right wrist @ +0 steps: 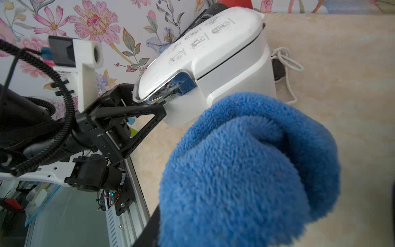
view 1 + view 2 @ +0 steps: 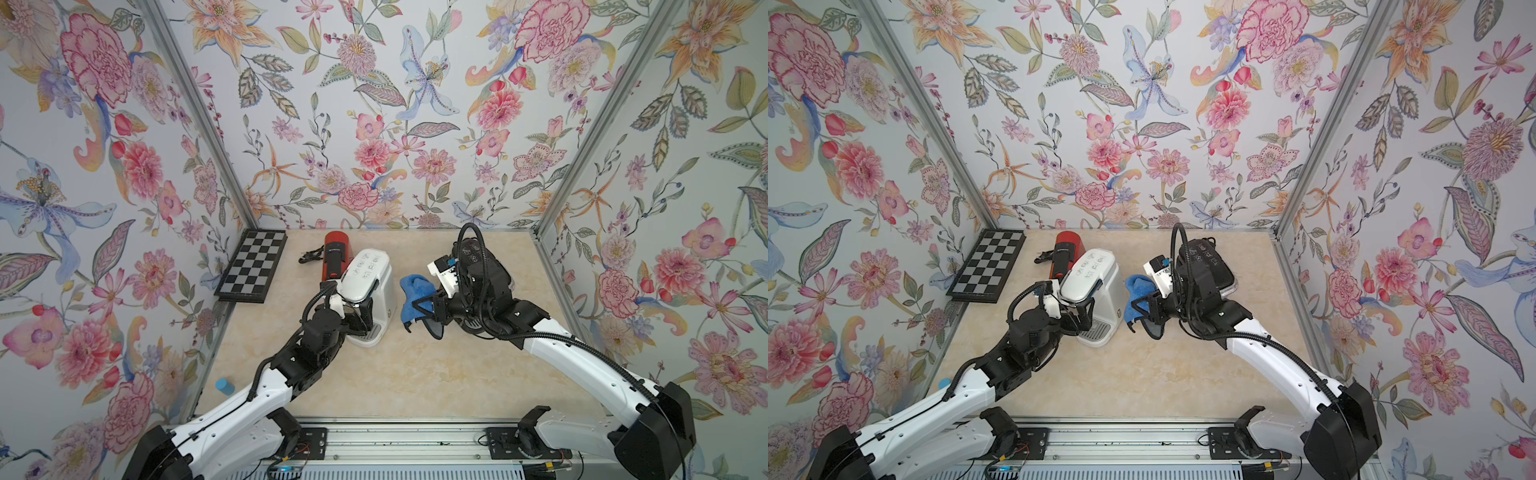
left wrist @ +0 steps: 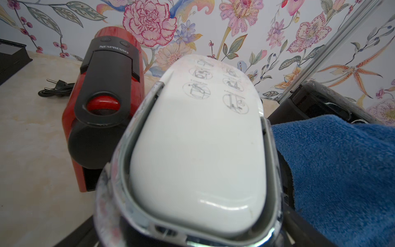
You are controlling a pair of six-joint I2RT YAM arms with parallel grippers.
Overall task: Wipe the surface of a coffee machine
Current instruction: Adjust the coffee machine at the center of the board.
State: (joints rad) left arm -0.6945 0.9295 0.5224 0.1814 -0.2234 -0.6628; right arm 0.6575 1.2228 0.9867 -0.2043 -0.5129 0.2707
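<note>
A folded chessboard [image 2: 252,264] lies at the far left of the pale marbled table [image 2: 415,374], against the flowered wall [image 2: 374,124]. Just right of it a black cable with a plug [image 2: 311,254] lies beside a red coffee machine [image 2: 336,257] standing at the far edge. At the far right stands a black machine [image 2: 1206,254], partly hidden. A small blue cylinder [image 2: 224,385] sits at the near left edge.

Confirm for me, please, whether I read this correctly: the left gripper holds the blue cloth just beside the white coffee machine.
Not quite: it is the right gripper that holds the blue cloth just beside the white coffee machine, as both top views show. The left gripper has its jaws wide on either side of that machine's front.
</note>
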